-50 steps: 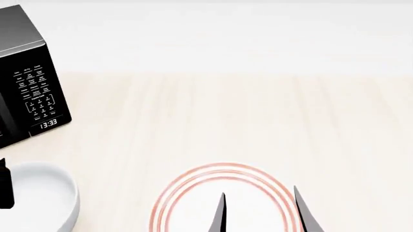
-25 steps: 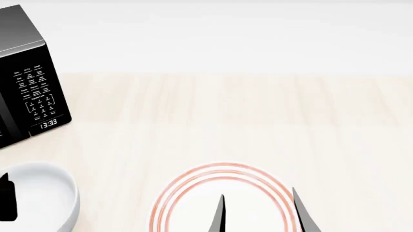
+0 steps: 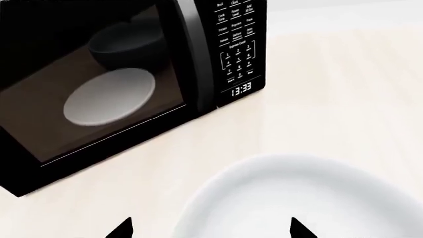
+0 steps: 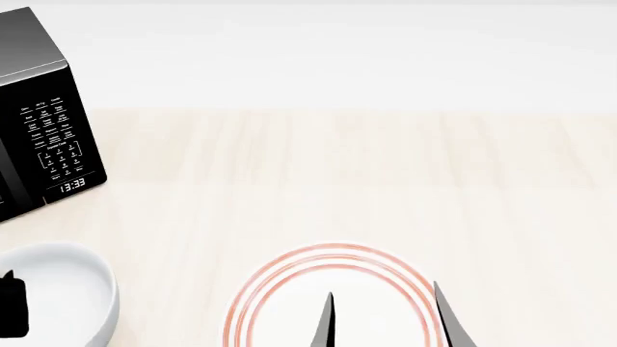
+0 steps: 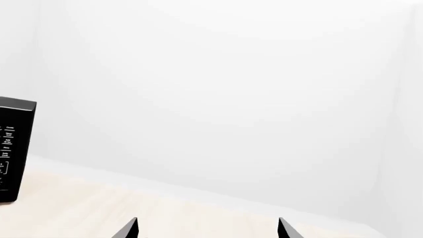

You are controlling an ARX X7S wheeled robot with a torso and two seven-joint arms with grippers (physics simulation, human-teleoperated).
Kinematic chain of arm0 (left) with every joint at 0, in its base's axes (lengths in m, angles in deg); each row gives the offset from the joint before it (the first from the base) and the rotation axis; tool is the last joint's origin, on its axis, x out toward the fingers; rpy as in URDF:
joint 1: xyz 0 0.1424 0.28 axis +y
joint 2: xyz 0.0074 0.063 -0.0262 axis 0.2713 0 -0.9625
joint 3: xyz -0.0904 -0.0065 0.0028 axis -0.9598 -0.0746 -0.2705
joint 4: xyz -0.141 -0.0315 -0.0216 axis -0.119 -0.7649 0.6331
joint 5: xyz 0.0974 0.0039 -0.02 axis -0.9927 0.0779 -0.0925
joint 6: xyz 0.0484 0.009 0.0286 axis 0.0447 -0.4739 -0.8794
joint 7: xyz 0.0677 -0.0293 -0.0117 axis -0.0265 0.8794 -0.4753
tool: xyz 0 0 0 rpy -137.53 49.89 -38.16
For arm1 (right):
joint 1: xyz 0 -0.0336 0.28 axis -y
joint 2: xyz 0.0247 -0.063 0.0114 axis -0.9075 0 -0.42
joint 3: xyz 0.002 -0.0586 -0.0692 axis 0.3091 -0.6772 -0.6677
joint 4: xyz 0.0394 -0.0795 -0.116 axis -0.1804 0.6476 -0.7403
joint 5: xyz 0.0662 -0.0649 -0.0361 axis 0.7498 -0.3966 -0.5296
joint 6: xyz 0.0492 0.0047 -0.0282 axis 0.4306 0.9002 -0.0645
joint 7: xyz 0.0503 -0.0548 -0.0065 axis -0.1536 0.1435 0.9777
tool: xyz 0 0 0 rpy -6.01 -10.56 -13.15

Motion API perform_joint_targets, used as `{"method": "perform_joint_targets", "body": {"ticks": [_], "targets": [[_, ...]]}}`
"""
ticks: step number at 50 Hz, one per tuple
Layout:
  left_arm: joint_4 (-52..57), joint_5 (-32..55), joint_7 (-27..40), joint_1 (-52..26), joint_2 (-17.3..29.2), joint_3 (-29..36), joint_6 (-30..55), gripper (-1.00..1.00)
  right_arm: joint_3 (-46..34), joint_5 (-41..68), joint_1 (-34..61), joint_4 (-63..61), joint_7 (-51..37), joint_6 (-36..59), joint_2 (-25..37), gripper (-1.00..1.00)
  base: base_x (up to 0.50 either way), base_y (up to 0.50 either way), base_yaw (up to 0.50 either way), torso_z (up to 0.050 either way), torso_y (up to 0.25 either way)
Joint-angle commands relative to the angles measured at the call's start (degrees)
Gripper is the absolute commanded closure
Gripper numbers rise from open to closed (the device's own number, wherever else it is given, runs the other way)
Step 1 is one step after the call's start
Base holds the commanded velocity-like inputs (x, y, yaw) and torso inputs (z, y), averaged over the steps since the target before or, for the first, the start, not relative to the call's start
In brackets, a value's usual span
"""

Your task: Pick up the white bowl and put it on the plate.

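The white bowl (image 4: 63, 289) sits on the wooden table at the head view's lower left, just in front of the microwave. It fills the near part of the left wrist view (image 3: 304, 198). My left gripper (image 3: 208, 229) is open, its two fingertips straddling the bowl's rim from above; in the head view only one dark finger (image 4: 11, 303) shows over the bowl at the frame's edge. The red-ringed plate (image 4: 333, 256) lies at the bottom centre. My right gripper (image 4: 386, 322) is open and empty above the plate; it also shows in the right wrist view (image 5: 208, 229).
A black microwave (image 4: 43, 116) stands at the left, door shut, with a pale dish (image 3: 109, 96) inside seen through the glass. Its keypad and clock (image 3: 241, 89) face the table. The pale wood table (image 4: 386, 181) runs back to a white wall.
The left finger has slid down and slightly right over the bowl in the head view. The right gripper's fingertips have dropped slightly. The bowl and plate have not moved.
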Motion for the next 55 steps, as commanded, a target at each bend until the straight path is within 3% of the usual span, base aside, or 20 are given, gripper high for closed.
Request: {"method": "perform_joint_targets", "body": {"ticks": [1,55], "targets": [[-3.2,-1.0,-1.5,-0.3,-1.3,-0.9,-1.8,-1.0,1.1,-0.9,0.2,0.5,0.9,-0.2,-0.9,-1.0,0.0,0.0,0.0,0.0,0.0],[-15.2,-3.6,-2.6,-1.1,-1.0,2.6,-10.9,-1.0,-0.2,-0.3,0.5,0.9,-0.4,-0.3,0.2,-1.0,0.0,0.0,0.0,0.0,0.0]]}}
